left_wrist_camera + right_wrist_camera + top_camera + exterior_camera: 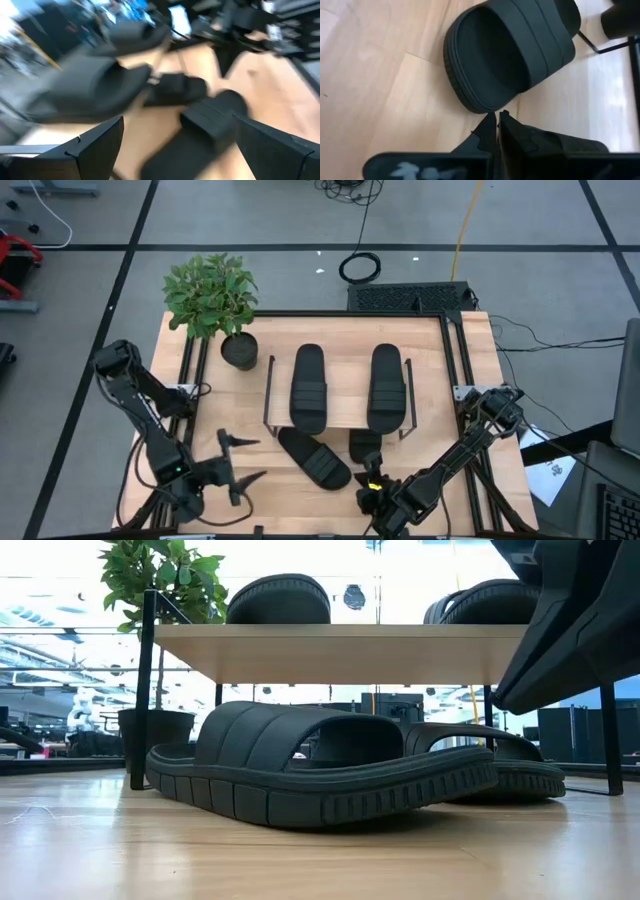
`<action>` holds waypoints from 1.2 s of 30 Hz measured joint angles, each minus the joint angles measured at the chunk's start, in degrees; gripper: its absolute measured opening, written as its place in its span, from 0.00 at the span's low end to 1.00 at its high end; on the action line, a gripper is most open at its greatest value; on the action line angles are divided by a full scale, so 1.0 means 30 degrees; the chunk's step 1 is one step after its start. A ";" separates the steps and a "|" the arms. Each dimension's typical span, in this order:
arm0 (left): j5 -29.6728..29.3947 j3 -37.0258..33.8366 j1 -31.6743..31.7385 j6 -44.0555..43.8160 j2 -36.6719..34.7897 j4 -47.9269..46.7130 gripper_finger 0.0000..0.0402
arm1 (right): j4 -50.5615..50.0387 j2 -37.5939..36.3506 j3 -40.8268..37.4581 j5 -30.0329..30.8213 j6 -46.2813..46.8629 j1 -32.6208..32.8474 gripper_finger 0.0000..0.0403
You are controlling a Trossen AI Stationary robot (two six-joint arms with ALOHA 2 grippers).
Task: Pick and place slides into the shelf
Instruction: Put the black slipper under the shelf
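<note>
Two black slides (308, 385) (386, 385) lie on the shelf's top board (345, 395), also visible in the low view (340, 650). A third slide (315, 458) lies slanted on the table in front of the shelf, sole down (320, 775). The fourth slide (365, 448) lies partly under the board (500, 765). My left gripper (260, 458) is open near the table's near-left corner and points at the slanted slide (200, 135). My right gripper (370, 480) is shut, just off the fourth slide's end (490, 65). My right gripper's shut fingertips (496, 117) hover near the fourth slide's near end, higher than the slide, coming from the table's near side. They do not touch it. The slide lies flat on the table.
A potted plant (210, 292) in a black round pot (240, 350) stands at the shelf's far-left side. The shelf's thin black wire frames (268, 390) (408, 395) flank the board. Bare tabletop (440, 380) lies to the right of the shelf.
</note>
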 joint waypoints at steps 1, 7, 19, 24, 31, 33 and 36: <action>0.1020 0.0007 0.0272 0.0000 0.0157 0.0388 0.94 | 0.0033 0.0000 0.0000 -0.0020 0.0114 -0.0040 0.02; 0.5573 0.0007 0.1322 0.1375 0.1769 0.3006 0.94 | 0.0245 0.0000 -0.0055 -0.1082 0.0153 -0.0428 0.00; 0.8877 -0.0001 0.2709 0.2564 0.6291 0.8032 0.94 | 0.2861 0.0000 -0.2335 -0.1974 -0.0327 -0.1255 0.00; 1.0228 -0.0001 0.3807 0.1179 0.7414 0.8428 0.94 | 0.3276 0.0015 -0.2659 -0.1379 -0.0328 -0.1624 0.00; 1.0580 -0.0001 0.5070 0.0068 0.7671 0.8584 0.94 | 0.3818 0.0015 -0.2659 -0.1025 -0.0806 -0.1768 0.00; 1.0721 -0.0001 0.5265 0.0074 0.7671 0.8570 0.94 | 0.4306 0.0015 -0.2659 -0.1473 -0.1034 -0.1768 0.00; 1.0720 -0.0001 0.5487 0.0007 0.7671 0.8584 0.94 | 0.5386 0.0015 -0.2659 -0.2110 -0.1655 -0.1768 0.00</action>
